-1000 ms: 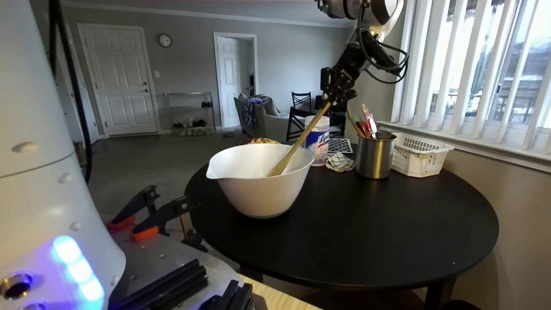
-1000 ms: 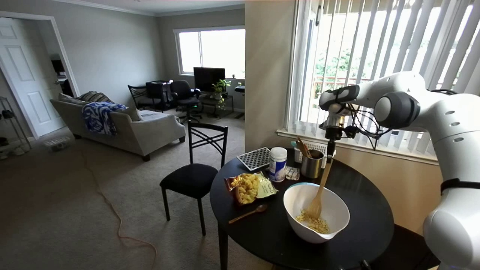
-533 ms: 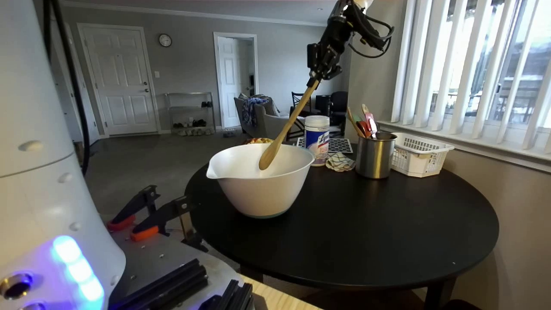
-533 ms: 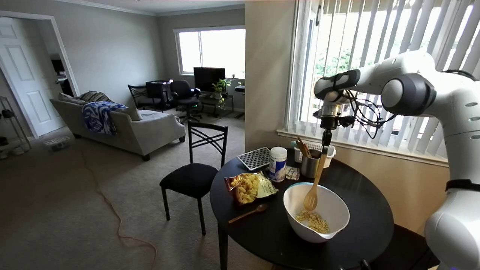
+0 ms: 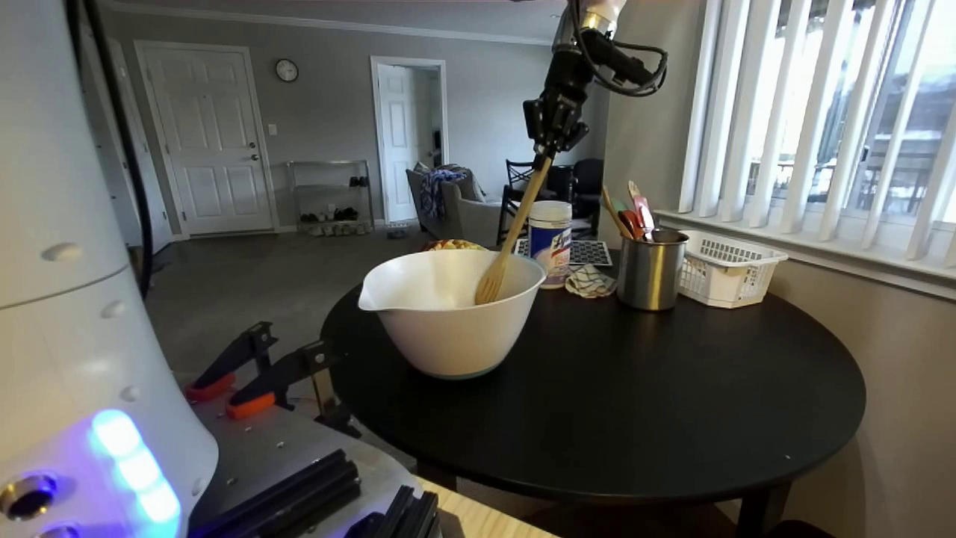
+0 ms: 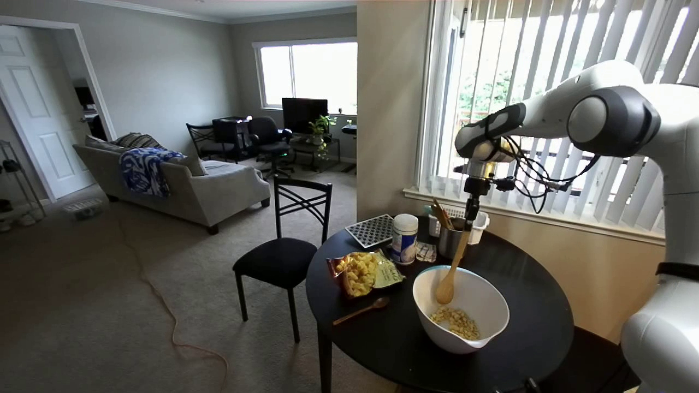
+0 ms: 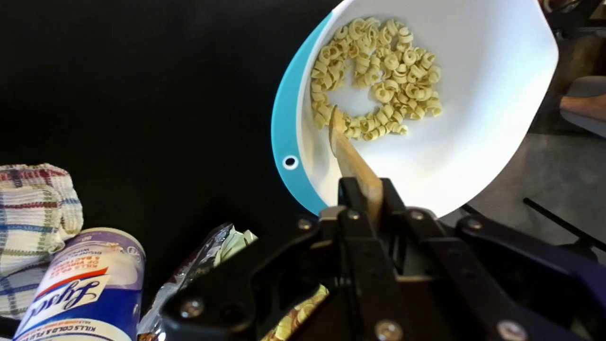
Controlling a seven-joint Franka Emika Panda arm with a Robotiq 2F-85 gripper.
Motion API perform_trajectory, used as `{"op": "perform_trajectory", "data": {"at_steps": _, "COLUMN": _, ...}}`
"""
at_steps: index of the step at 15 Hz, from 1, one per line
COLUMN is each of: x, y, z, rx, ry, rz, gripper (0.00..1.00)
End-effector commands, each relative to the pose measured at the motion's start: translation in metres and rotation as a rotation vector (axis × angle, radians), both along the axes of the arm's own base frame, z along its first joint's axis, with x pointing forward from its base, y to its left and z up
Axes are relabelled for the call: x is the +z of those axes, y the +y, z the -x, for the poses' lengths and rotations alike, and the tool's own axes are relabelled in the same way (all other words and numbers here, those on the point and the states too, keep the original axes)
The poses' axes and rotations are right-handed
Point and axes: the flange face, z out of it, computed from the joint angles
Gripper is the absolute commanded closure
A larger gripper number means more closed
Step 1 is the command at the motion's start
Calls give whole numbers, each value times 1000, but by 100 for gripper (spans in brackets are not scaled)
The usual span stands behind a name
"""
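Note:
My gripper (image 5: 544, 155) is shut on the handle end of a slotted wooden utensil (image 5: 517, 228), and also shows in an exterior view (image 6: 470, 220) and the wrist view (image 7: 369, 192). The utensil hangs tilted, its head inside a white mixing bowl (image 5: 448, 340). In an exterior view the head (image 6: 445, 289) is near the bowl's inner wall (image 6: 489, 305), beside curled pasta (image 6: 464, 328). I cannot tell whether it touches the wall. In the wrist view the utensil (image 7: 352, 158) points down over the edge of the pasta (image 7: 407, 87) in the teal-rimmed bowl (image 7: 483, 94).
On the round black table (image 5: 672, 396) are a wipes canister (image 6: 404, 240), an open snack bag (image 6: 360, 273), a wooden spoon (image 6: 361, 311), a metal utensil pot (image 5: 648, 273), a white basket (image 5: 728, 270) and a checked cloth (image 7: 38, 213). Clamps (image 5: 250, 373) stand beside the robot base.
My gripper lifted the utensil's head off the pasta, then shifted it toward the bowl's canister side and lowered it somewhat. The utensil has turned about its handle. The bowl has stayed in place.

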Motion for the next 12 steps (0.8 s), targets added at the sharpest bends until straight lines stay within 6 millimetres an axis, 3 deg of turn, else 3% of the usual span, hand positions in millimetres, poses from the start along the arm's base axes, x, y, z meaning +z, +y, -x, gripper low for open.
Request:
{"op": "perform_trajectory", "data": {"at_steps": 1, "x": -1, "y": 0, "z": 25, "rx": -7, "ry": -40, "rz": 43, "gripper": 92}}
{"op": "perform_trajectory", "data": {"at_steps": 2, "x": -3, "y": 0, "z": 28, "rx": -9, "ry": -41, "rz": 47, "gripper": 92}}
{"op": "perform_trajectory", "data": {"at_steps": 3, "x": -8, "y": -4, "z": 12, "rx": -16, "ry": -19, "rz": 19, "gripper": 88}}
{"op": "perform_trajectory", "data": {"at_steps": 12, "x": -9, "y": -4, "z": 20, "rx": -20, "ry": -21, "rz": 23, "gripper": 88}}
